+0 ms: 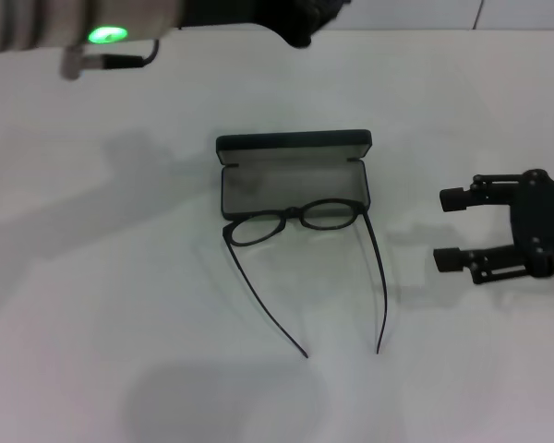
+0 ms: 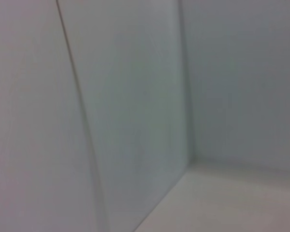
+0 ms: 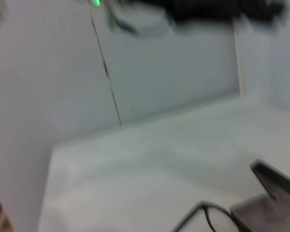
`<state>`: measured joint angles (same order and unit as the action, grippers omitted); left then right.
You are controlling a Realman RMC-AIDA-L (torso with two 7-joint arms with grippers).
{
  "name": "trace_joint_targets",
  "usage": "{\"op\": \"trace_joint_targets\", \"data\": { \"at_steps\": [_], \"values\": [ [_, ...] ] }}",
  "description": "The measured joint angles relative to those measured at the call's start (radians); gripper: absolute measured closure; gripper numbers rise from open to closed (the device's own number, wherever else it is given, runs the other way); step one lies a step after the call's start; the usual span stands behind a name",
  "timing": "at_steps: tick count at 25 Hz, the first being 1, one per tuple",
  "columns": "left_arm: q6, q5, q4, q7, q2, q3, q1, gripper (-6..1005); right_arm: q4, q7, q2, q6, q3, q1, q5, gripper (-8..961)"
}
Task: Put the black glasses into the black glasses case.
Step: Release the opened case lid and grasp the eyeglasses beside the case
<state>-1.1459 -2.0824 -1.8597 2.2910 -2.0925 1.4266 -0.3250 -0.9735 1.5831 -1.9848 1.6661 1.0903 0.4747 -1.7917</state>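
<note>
The black glasses case (image 1: 294, 143) lies open in the middle of the white table, lid up at the back, grey lining showing. The black glasses (image 1: 300, 215) rest with their lens front on the case's near edge, and both temple arms are unfolded toward me across the table. My right gripper (image 1: 446, 229) is open and empty, to the right of the case above the table, fingers pointing at it. My left gripper (image 1: 303, 26) is raised at the far edge behind the case, partly cut off. The right wrist view shows the case (image 3: 273, 191) and one lens of the glasses (image 3: 209, 216).
The white table (image 1: 120, 305) has bare room to the left and in front of the glasses. White walls stand behind it. The left arm (image 1: 37, 28) with a green light reaches across the far left. The left wrist view shows only walls and a bit of the table.
</note>
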Motion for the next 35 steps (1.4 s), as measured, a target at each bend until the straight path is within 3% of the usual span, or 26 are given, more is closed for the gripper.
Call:
{"op": "trace_joint_targets", "data": {
  "at_steps": [2, 4, 7, 9, 10, 16, 21, 28, 35],
  "values": [
    [-0.054, 0.235, 0.051, -0.114, 0.000, -0.083, 0.049, 725, -0.024, 0.043, -0.002, -0.006, 0.000, 0.050, -0.072, 146],
    [-0.123, 0.394, 0.120, -0.204, 0.000, -0.147, 0.089, 791, -0.029, 0.083, -0.001, 0.002, 0.002, 0.122, -0.137, 175],
    [-0.217, 0.512, 0.232, -0.289, 0.000, -0.198, 0.130, 891, -0.031, 0.115, -0.002, 0.012, 0.013, 0.205, -0.211, 220],
    [-0.277, 0.563, 0.318, -0.347, 0.001, -0.218, 0.157, 889, -0.032, 0.132, -0.009, 0.021, 0.025, 0.267, -0.260, 249],
    [-0.277, 0.563, 0.318, -0.347, 0.001, -0.218, 0.157, 889, -0.032, 0.141, -0.012, 0.023, 0.033, 0.294, -0.282, 264],
    [-0.442, 0.603, 0.618, -0.552, 0.003, -0.279, 0.192, 887, -0.012, 0.178, -0.029, -0.022, 0.103, 0.455, -0.421, 323],
    [-0.541, 0.604, 0.817, -0.733, 0.004, -0.337, 0.191, 886, 0.067, 0.176, -0.035, -0.176, 0.229, 0.546, -0.457, 323],
    [-0.581, 0.602, 0.969, -0.855, 0.007, -0.390, 0.192, 886, 0.129, 0.178, -0.043, -0.373, 0.441, 0.610, -0.457, 323],
    [-0.590, 0.606, 1.065, -0.917, 0.008, -0.401, 0.191, 887, 0.157, 0.181, -0.043, -0.541, 0.637, 0.622, -0.409, 322]
  ]
}}
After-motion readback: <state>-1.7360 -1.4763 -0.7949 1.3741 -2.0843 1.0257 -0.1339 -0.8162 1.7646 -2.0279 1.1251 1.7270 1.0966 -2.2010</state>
